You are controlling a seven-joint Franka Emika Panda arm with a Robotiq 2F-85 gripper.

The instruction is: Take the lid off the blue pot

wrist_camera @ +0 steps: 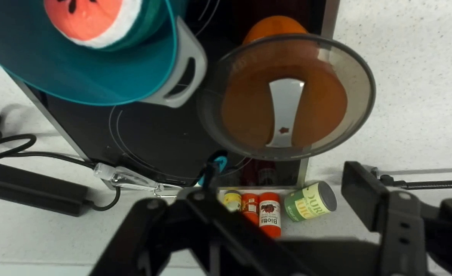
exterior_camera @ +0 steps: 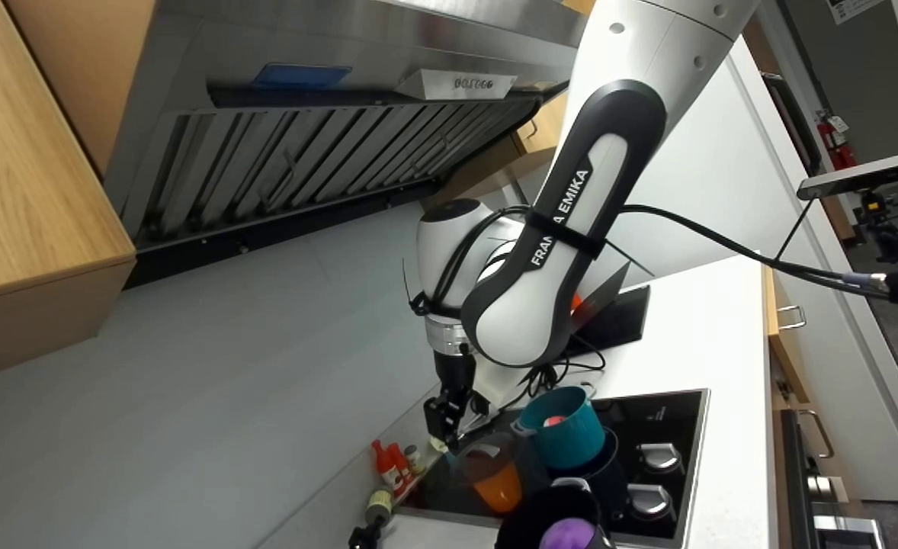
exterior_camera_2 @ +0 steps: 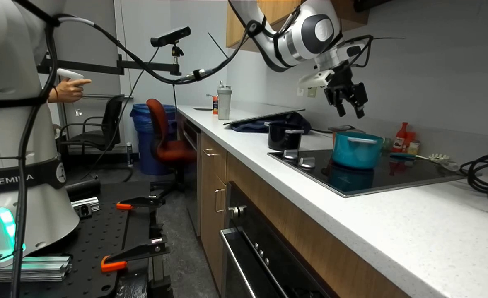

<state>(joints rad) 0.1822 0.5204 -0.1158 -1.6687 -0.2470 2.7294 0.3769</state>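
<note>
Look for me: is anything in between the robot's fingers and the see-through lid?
Nothing that I can see: the wrist view shows clear space between the open fingers and the see-through lid. It isn't on the blue pot, but over the orange vessel nearby.

Straight behind the hand (exterior_camera_2: 350,112) we have a smooth pale-grey wall (exterior_camera_2: 434,78), and look up, over the hand, there's the big steel range hood (exterior_camera: 342,152) with its slatted underside on show! Wood-grain cabinets (exterior_camera_2: 250,31) hang higher than the hand too. Below it, here comes the speckled white table (exterior_camera_2: 393,231), running a long way out from under the hand, with wooden cupboard fronts (exterior_camera_2: 208,178) and a black built-in oven (exterior_camera_2: 269,248) beneath. Lower again, dark grey floor (exterior_camera_2: 186,256)! And well apart from the hand, past the table's edge: a red-orange chair (exterior_camera_2: 173,150), a blue bin (exterior_camera_2: 142,138) just beside it, and a black armchair (exterior_camera_2: 111,114).
</note>
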